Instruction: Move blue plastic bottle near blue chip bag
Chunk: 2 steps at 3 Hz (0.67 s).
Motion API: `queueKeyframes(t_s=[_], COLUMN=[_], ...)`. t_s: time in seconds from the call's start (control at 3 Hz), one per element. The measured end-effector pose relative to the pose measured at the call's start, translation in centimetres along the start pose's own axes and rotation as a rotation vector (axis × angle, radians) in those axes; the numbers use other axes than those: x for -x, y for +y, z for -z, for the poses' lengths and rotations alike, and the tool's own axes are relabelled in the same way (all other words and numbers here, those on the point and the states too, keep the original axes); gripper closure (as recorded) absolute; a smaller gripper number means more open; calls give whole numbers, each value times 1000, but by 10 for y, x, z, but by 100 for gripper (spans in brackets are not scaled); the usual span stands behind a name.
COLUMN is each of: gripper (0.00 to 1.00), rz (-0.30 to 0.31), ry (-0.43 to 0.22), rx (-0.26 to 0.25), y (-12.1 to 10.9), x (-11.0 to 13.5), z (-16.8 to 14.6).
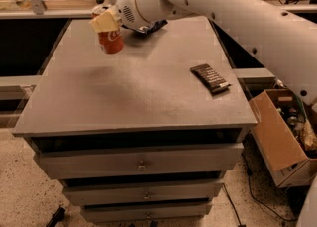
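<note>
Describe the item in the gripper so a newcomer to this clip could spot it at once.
On the grey cabinet top, look to the far left corner, where the white arm holds its gripper. It is shut on a soda can: red-orange, round, with white script, unlike the flat black packet near the right edge.

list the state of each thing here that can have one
gripper: shut on the red soda can, above back left of the table
red soda can: held off the table, slightly tilted
blue chip bag: lying at the back, mostly hidden by the arm
black packet: lying flat
cardboard box: open
</note>
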<state>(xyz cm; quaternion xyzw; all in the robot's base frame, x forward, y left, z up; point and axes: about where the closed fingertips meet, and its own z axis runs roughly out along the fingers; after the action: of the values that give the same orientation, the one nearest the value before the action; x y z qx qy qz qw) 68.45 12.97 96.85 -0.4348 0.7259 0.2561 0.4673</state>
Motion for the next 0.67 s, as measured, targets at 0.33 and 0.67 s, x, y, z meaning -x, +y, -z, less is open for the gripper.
queueKeyframes(t_s=[0.33,0.67], gripper=[100,100], rz=[-17,-26], ry=[8,39], rx=[-44,-79], y=[-24,-44], x=[1,0], z=[7,9])
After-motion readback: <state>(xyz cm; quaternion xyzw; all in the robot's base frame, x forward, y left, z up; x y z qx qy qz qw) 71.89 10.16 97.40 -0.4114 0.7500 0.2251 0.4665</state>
